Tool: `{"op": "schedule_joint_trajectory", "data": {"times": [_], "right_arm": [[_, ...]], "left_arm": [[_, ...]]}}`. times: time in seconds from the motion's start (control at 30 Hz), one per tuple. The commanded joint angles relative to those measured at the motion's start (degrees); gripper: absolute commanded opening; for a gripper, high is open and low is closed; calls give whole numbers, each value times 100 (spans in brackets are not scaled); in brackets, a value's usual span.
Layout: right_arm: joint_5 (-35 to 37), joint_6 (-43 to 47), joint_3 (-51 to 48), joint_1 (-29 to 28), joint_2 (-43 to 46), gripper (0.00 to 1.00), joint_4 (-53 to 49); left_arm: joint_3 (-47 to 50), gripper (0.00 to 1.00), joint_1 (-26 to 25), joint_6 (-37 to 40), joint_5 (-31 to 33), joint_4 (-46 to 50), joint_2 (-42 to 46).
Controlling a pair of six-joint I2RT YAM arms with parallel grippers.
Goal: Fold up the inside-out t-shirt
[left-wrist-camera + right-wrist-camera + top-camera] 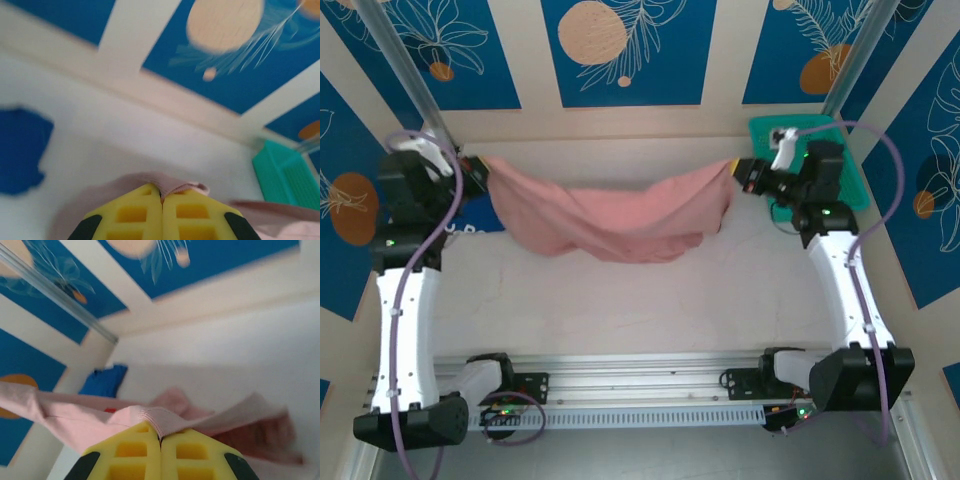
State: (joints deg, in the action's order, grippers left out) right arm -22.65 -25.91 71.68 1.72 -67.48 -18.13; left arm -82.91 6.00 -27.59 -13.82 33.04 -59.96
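The inside-out t-shirt (610, 222) is hanging stretched above the far side of the table (650, 310), left gripper (478, 172) and right gripper (742, 172) each pinching an end. Looks like the spreading step; next it's needing laying flat on the table

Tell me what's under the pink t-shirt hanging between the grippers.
Beneath the dusty-pink cotton t-shirt, held by the left gripper and right gripper, lies the white tabletop; a royal-blue garment peeks out at its left end. Whatever lies below the sagging middle is covered.

Blue floral wall panels (670, 60), white table (620, 310)
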Motion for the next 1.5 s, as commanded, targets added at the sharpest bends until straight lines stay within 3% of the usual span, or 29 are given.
{"op": "schedule_joint_trajectory", "data": {"times": [0.0, 0.17, 0.43, 0.7, 0.87, 1.0, 1.17, 1.47], "right_arm": [[520, 386, 988, 85, 642, 0, -785], [882, 672, 1863, 127, 1119, 0, -1393], [1348, 973, 2455, 127, 1505, 0, -1790], [1282, 697, 1509, 129, 703, 0, -915], [1249, 601, 1941, 130, -152, 0, -665], [1171, 699, 2384, 120, -350, 0, -832], [1052, 857, 2476, 125, 9, 0, -1069], [1176, 1118, 2596, 114, 1605, 0, -1668]], "left_arm": [[-1309, 0, 50, 590, 848, 332, 192], [-2670, 0, 50, 1067, 1487, 761, 145], [-4271, 0, 41, 1503, 1678, 1387, -390], [-3269, 0, 49, 1452, 1546, 677, -1348], [-4171, 0, 50, 1412, 1377, 719, -2433], [-5184, 0, 48, 1333, 1098, 1030, -2928], [-5159, 0, 48, 1226, 831, 1006, -2433], [-4460, 0, 46, 1379, 993, 945, -514]]}}
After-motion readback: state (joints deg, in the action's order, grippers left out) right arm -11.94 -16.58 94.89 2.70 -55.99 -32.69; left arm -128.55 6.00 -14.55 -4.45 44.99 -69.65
